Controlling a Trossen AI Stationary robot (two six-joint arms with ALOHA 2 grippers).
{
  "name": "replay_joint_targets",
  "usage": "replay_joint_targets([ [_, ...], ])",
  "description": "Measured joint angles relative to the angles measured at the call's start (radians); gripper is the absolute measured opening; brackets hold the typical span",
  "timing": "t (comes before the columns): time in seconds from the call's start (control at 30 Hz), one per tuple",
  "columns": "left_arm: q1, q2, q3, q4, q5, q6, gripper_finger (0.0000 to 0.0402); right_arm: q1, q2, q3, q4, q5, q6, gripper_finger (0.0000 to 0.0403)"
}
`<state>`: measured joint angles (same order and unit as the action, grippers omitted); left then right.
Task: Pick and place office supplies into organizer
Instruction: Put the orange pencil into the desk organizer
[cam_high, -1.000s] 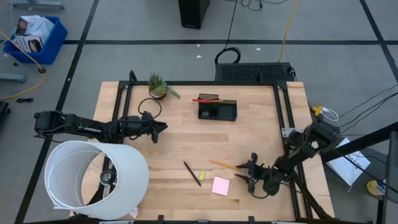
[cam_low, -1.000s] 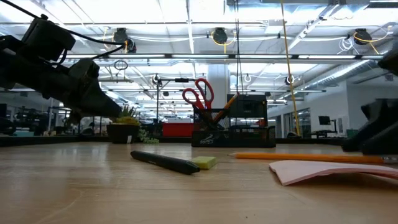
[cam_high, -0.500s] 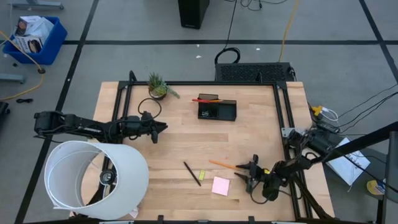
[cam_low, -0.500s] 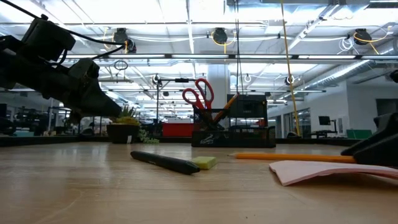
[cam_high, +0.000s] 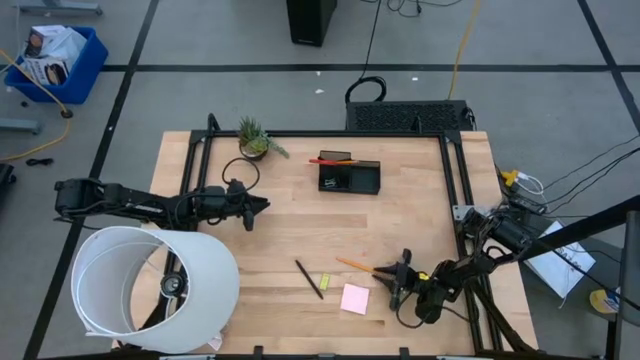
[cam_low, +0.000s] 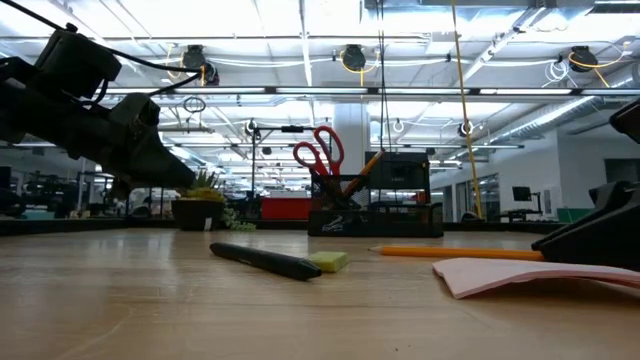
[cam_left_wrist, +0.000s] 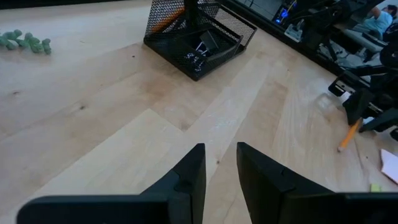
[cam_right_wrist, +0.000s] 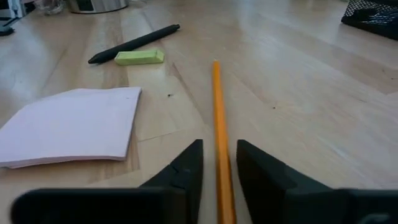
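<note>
My right gripper (cam_high: 390, 281) is low over the table's near right part, open. Its fingers stand on either side of the right end of an orange pencil (cam_right_wrist: 217, 118) that lies flat on the wood, with a gap on both sides. In front of the pencil (cam_high: 357, 265) lies a pink sticky-note pad (cam_high: 354, 298), and left of it a yellow-green piece (cam_high: 325, 280) and a black pen (cam_high: 309, 279). The dark organizer (cam_high: 349, 176) stands at the far middle, with red-handled scissors (cam_low: 318, 150) upright in it. My left gripper (cam_high: 265, 205) hovers over the left middle, open and empty.
A large white cylinder (cam_high: 150, 290) lies over the table's near left corner. A small potted plant (cam_high: 255, 140) stands at the far left, with a black ring (cam_high: 240, 172) beside it. Bare wood lies between the organizer and the loose supplies.
My right gripper has moved toward the table's left and down, closing in on the pencil's right end until its fingers straddle it. The pencil, pad, pen and yellow-green piece have stayed where they were.
</note>
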<state>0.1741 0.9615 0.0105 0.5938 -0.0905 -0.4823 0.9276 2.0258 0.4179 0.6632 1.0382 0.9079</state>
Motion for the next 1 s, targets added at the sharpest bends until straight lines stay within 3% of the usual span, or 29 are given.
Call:
replay_joint_targets([
  [0.2,0.0,0.0,0.0,0.0,0.004,-0.002,0.0093,-0.013,-0.002,0.012,-0.019,-0.016,0.004,0.0016],
  [0.43,0.0,0.0,0.0,0.0,0.004,-0.005,0.0093,-0.041,-0.006,0.017,-0.016,-0.02,-0.011,0.0019],
  [1.0,0.0,0.0,0.0,0.0,0.003,-0.002,0.0093,-0.171,-0.141,0.017,0.013,-0.085,-0.354,0.0015],
])
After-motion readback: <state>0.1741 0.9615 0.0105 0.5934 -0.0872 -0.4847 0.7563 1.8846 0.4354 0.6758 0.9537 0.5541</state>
